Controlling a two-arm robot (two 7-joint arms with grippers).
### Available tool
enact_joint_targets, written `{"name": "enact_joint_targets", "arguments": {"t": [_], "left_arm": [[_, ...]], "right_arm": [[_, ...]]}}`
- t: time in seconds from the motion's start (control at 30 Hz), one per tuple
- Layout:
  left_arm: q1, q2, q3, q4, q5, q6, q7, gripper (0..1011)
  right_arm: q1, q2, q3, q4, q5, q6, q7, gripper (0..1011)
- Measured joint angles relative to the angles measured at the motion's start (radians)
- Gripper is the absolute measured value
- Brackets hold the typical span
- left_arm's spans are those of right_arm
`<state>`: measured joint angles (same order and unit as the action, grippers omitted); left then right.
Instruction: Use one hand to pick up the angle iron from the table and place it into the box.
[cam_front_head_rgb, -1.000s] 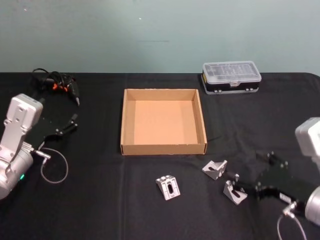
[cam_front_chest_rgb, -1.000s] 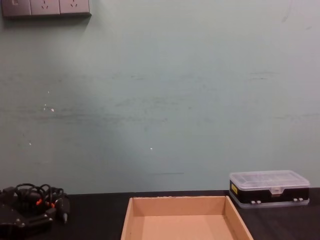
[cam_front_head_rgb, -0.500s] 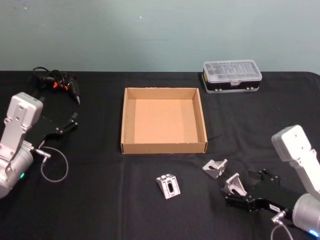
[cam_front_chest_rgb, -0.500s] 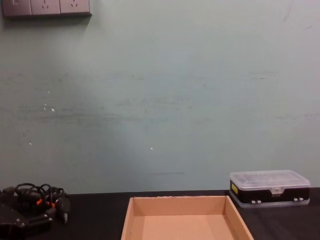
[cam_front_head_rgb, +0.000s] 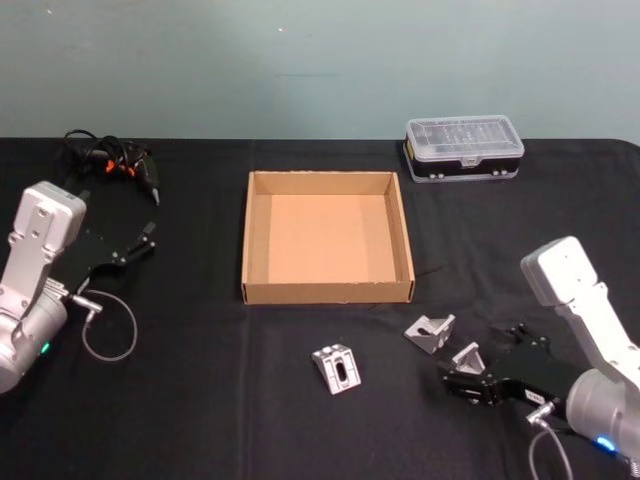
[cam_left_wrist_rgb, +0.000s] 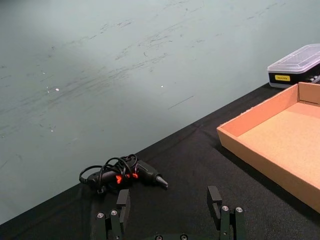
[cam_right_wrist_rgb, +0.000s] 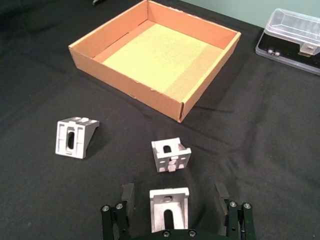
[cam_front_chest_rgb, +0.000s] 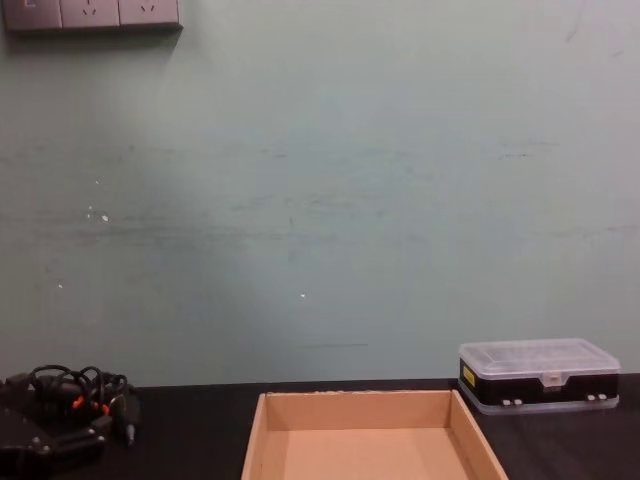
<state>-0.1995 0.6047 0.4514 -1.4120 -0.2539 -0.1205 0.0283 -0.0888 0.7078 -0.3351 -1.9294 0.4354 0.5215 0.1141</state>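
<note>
Reaching for the pick-up was the step in hand, as I judged it. The right pincer (cam_right_wrist_rgb: 174, 189), black with blocky fingers on a silver-grey metal arm, sat low at the surface with its fingers spread either side of a small silver angle-iron bracket (cam_right_wrist_rgb: 169, 210). A gap showed on both flanks and nothing was clamped. That bracket rested on the flat matte black surface (cam_front_head_rgb: 200, 400), at roughly five o'clock from the shallow tan cardboard box (cam_front_head_rgb: 325, 295) and well apart from it. A second bracket (cam_right_wrist_rgb: 171, 155) lay just beyond the pincer toward the box, and a third bracket (cam_right_wrist_rgb: 75, 137) sat at about six o'clock from the box.

The next move likely called for closing squarely on the bracket's side faces, lifting it clear of its neighbour, then carrying it toward eleven o'clock over the box's low near wall. The right arm stretched in from the four o'clock corner, forearm angled down, wrist tilted downward. The left pincer (cam_left_wrist_rgb: 168, 195) was parked at nine o'clock, fingers apart — holding nothing.
</note>
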Motion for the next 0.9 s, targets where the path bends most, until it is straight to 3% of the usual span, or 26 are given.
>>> {"name": "enact_joint_targets", "arguments": {"t": [0.57, 0.9], "left_arm": [[0.0, 0.0, 0.0, 0.0, 0.0, 0.0, 0.0, 1011], [0.0, 0.0, 0.0, 0.0, 0.0, 0.0, 0.0, 1011]], "right_arm": [[0.046, -0.069, -0.015, 0.064, -0.052, 0.019, 0.026, 1000], [0.047, -0.069, -0.014, 0.065, -0.053, 0.019, 0.027, 1000]]}}
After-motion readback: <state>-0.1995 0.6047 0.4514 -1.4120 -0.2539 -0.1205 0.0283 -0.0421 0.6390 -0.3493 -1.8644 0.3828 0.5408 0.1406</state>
